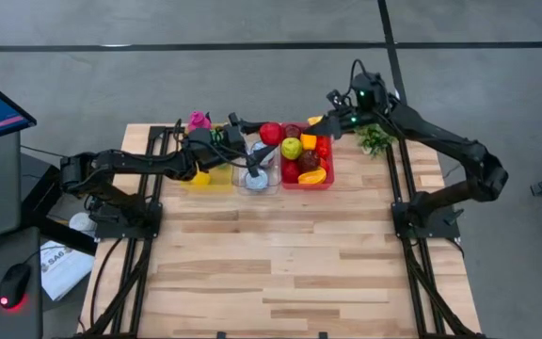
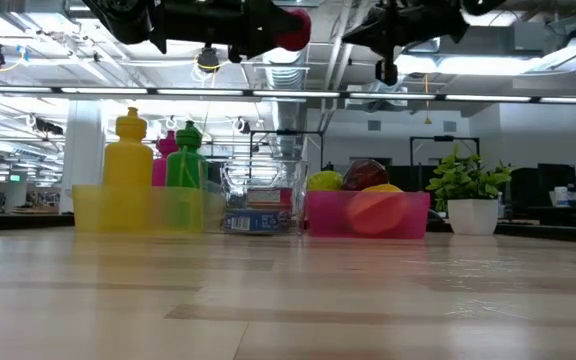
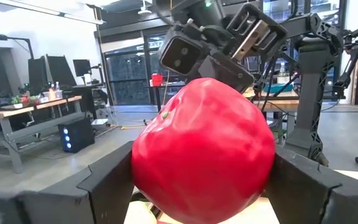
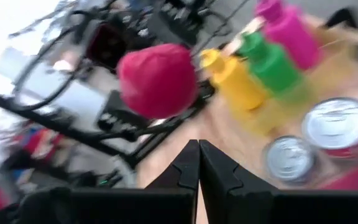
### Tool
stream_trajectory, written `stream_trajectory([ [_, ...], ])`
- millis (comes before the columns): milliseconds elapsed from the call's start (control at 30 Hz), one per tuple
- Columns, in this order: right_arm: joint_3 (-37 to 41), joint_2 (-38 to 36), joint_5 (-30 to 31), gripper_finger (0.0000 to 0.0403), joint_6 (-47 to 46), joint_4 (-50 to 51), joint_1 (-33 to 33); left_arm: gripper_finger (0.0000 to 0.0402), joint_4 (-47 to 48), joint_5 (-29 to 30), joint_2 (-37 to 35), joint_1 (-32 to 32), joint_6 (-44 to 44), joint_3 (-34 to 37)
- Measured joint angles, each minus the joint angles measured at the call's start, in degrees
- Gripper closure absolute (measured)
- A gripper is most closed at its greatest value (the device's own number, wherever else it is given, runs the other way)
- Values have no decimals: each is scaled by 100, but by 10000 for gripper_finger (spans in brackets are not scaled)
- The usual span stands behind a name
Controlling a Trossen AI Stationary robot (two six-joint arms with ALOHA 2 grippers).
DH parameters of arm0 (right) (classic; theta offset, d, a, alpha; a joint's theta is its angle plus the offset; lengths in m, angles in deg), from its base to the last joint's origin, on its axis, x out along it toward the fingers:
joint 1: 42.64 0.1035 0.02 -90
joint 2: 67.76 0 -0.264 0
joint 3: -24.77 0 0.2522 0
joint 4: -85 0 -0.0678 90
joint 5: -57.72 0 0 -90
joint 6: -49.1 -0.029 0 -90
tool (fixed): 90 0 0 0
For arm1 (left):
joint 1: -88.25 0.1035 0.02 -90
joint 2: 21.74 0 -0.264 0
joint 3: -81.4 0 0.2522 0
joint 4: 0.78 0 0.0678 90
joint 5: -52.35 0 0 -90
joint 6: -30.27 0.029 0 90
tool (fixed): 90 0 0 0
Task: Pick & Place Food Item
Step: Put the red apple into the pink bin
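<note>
Office clutter behind, wooden desk (image 1: 280,264) below, and the left hand (image 1: 260,132) is clamped on the red apple (image 1: 270,133), carried high at upper centre, just left of the red bin (image 1: 330,179) and above the clear bin (image 1: 258,184) — likely mid-transfer. Right hand (image 1: 332,97), fingers pressed together, empty, waits beyond the red bin.

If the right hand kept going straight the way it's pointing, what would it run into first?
Most likely the red apple held in the left hand. It sits just ahead of the right hand, whose fingers are shut, though depth is hard to judge.
</note>
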Motion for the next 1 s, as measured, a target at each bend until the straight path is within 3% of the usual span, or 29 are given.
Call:
stream_trajectory([
  [200,0,354,-311,396,-719,-482,-51,107,-2,0,0,0,-3,0],
  [367,0,469,-451,366,-767,-798,-19,107,2,0,0,-2,-3,0],
  [1000,0,494,-247,115,-1259,-1231,212,107,4,2,0,-2,-5,0],
])
